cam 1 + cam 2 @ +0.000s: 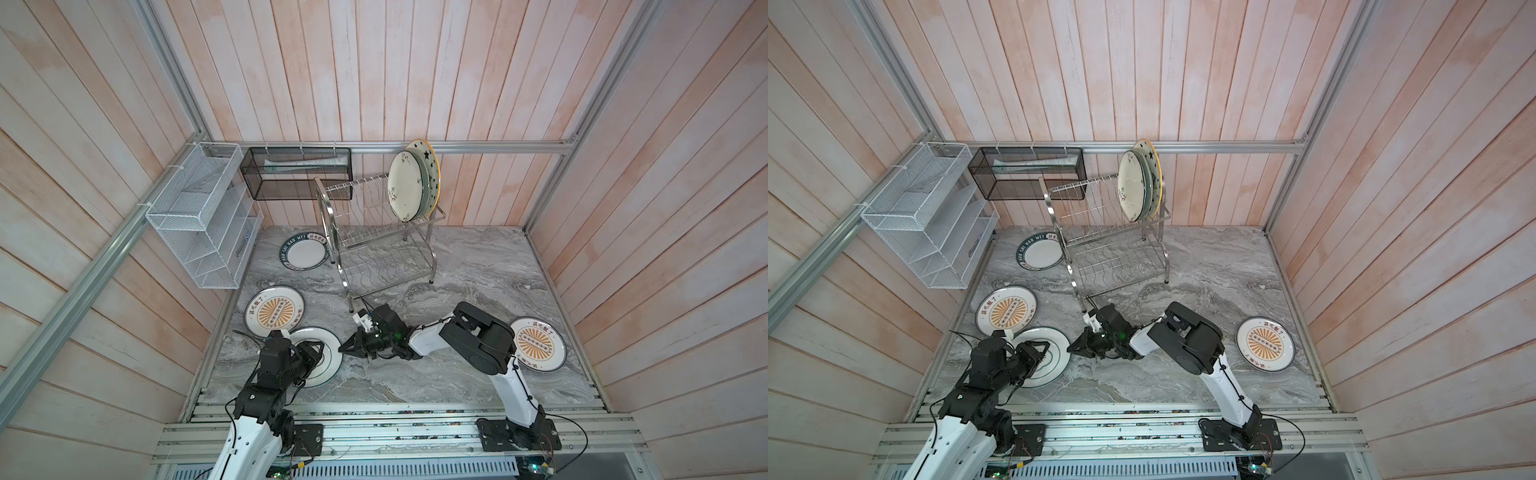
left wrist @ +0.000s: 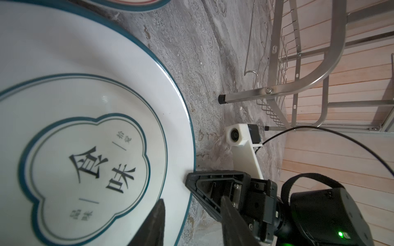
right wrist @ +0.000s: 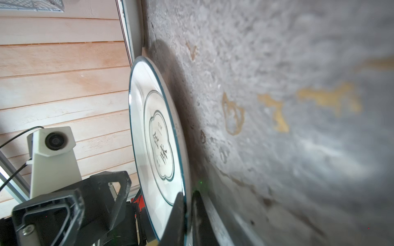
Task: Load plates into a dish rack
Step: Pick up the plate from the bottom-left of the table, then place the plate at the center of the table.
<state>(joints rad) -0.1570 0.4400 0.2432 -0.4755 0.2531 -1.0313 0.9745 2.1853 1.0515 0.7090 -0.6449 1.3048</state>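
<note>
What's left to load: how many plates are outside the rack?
4: lettered plate beside the rack; sunburst plate by the left arm; teal-rimmed plate in the right gripper; second sunburst plate by the right arm. None seems hidden.

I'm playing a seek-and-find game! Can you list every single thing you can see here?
sunburst plates: two, white and orange, flat on the table, one near each side
lettered plate: one, white with dark lettered rim, flat beside the rack
teal-rimmed plate: one, white, by the left arm
racked plates: at least two, cream flowered and starred, upright on the rack's top tier
dish rack: one, shiny steel, back of table
mesh shelf: one, white, left wall
mesh basket: one, black, back wall
table: one, grey marble
left gripper: one, black, open over the teal-rimmed plate
right gripper: one, black, shut on that plate's rim
</note>
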